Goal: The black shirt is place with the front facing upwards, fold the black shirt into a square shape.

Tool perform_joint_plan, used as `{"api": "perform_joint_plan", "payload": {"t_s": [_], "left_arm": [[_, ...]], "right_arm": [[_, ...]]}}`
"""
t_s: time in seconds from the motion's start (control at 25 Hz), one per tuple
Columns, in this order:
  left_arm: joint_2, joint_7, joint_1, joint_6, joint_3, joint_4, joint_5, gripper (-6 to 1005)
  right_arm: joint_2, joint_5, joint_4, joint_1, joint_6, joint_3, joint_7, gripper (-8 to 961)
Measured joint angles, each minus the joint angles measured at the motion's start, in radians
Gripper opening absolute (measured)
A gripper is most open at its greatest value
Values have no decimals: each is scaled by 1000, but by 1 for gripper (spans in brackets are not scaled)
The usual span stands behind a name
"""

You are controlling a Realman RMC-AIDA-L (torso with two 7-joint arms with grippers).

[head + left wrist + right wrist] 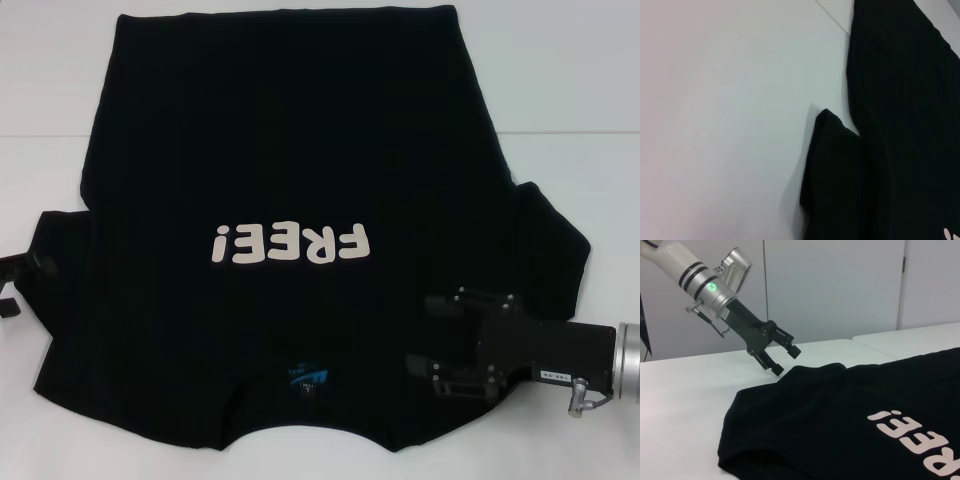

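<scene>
Black shirt (300,150) flat, collar nearest robot | left gripper (786,360) jaws apart | right gripper (432,335) jaws apart

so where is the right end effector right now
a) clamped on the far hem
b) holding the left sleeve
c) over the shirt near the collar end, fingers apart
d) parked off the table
c: in the head view the right end effector is over the black shirt, beside the collar end by its right sleeve, with its two fingers spread and nothing between them.
</scene>
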Motion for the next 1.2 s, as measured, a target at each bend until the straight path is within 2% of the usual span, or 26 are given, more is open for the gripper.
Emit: {"api": "perform_joint_plan", "payload": {"t_s": [0.92, 1.2], "left_arm": [[-6, 2, -31, -18, 24, -39, -1, 901], [-6, 13, -31, -17, 11, -38, -39, 897]], "right_arm": [[-1, 0, 7, 0, 0, -2, 0, 807], [0, 0, 8, 0, 0, -2, 0, 807]]}}
